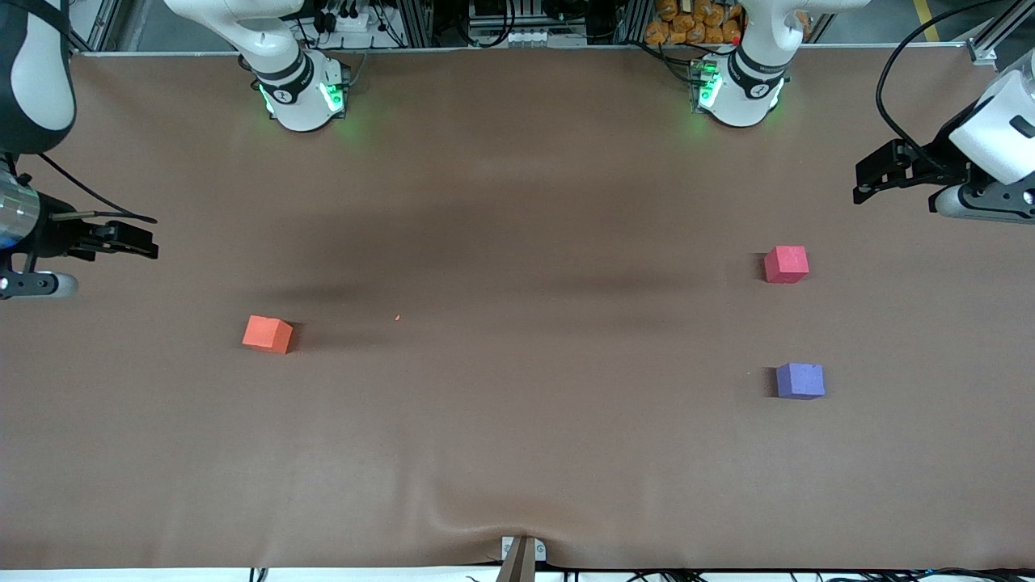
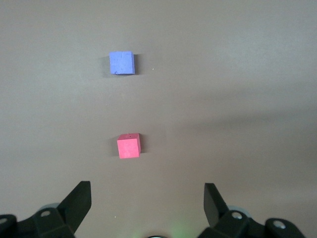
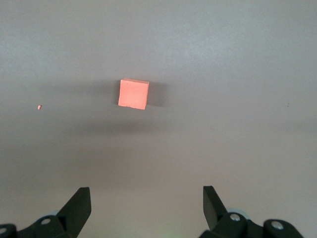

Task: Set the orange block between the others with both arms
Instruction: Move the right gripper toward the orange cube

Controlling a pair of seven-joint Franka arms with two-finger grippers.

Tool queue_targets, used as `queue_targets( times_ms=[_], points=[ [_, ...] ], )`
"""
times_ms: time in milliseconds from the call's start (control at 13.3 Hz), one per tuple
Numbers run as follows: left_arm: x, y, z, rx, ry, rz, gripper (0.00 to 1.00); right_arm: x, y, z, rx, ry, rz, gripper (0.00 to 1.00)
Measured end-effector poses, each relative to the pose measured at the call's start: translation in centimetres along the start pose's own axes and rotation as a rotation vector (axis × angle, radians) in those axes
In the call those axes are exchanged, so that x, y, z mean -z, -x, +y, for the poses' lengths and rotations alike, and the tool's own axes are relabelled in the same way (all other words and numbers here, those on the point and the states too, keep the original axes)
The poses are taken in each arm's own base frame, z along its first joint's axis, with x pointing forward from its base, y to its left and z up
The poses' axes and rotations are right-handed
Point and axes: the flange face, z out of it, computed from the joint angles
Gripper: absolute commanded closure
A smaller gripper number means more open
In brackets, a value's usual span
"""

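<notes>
A: Currently located toward the right arm's end of the counter (image 1: 517,453): orange block (image 1: 268,334), resting flat, untouched. Well apart from the pinkish-red cube (image 1: 786,264) and purple cube (image 1: 800,381).

B: Confirmed. Right gripper (image 1: 121,239) hovering over the counter edge at that end, jaws spread wide, holding nothing. Nearer arm for the pickup, judging by position.

A: Left gripper (image 1: 877,174)?

B: Hovering over the left arm's end, jaws likewise spread and empty. Pinkish-red cube closest below it; purple cube nearer the front camera, with a bare gap between the two.

A: Long axis of the orange block?

B: None; cube-shaped, turned slightly askew. Wrist rotation probably needed to square the jaws to its faces.

A: Obstructions?

B: None visible. Only a tiny orange speck (image 1: 397,318) beside the block.
</notes>
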Motion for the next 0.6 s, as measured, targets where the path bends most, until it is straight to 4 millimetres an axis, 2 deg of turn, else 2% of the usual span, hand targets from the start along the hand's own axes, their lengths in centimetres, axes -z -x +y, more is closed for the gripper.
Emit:
queue_targets(
  times_ms=[375, 600],
  points=[
    [-0.3, 0.3, 0.0, 0.000, 0.000, -0.032, 0.00, 0.3, 0.1, 0.0, 0.000, -0.001, -0.005, 0.00],
    [-0.2, 0.4, 0.0, -0.001, 0.000, -0.031, 0.00, -1.7, -0.7, 0.0, 0.000, -0.002, -0.040, 0.00]
  ],
)
